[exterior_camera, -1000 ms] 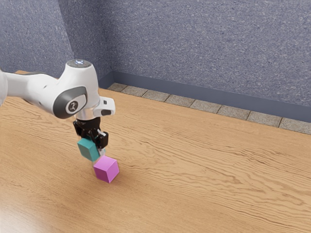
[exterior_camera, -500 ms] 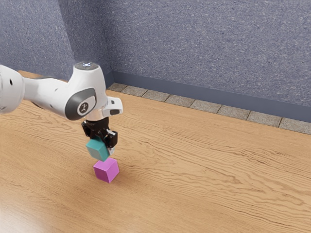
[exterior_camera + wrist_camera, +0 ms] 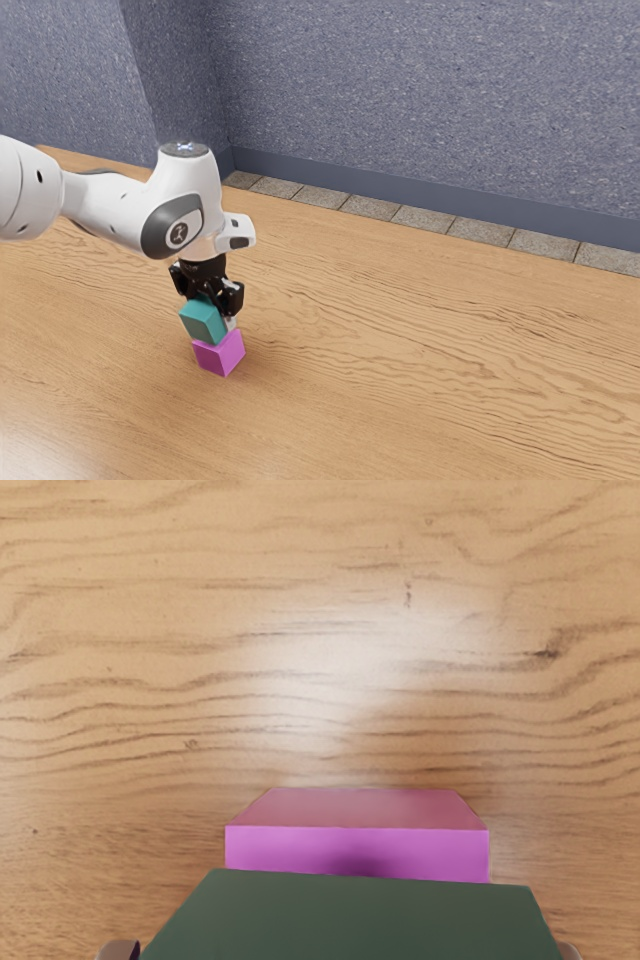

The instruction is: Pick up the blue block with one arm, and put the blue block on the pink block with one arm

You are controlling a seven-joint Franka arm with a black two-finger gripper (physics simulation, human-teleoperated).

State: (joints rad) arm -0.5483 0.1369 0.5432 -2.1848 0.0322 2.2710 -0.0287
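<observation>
The teal-blue block (image 3: 203, 321) is held between the black fingers of my gripper (image 3: 207, 316), which is shut on it. It sits right on top of the pink block (image 3: 220, 354), which rests on the wooden table (image 3: 420, 340). In the wrist view the held blue block (image 3: 345, 918) appears as a dark slab just under my hand, with the pink block (image 3: 358, 835) directly beneath and slightly beyond it. The two blocks look nearly aligned; I cannot tell whether they touch.
The wooden table stretches wide to the exterior view's right and front. A grey wall with a dark baseboard (image 3: 430, 195) and a strip of stone tiles (image 3: 400, 212) runs along the far edge.
My gripper carried the blue block toward the exterior view's right and lowered it, from beside and above the pink block to directly over it.
</observation>
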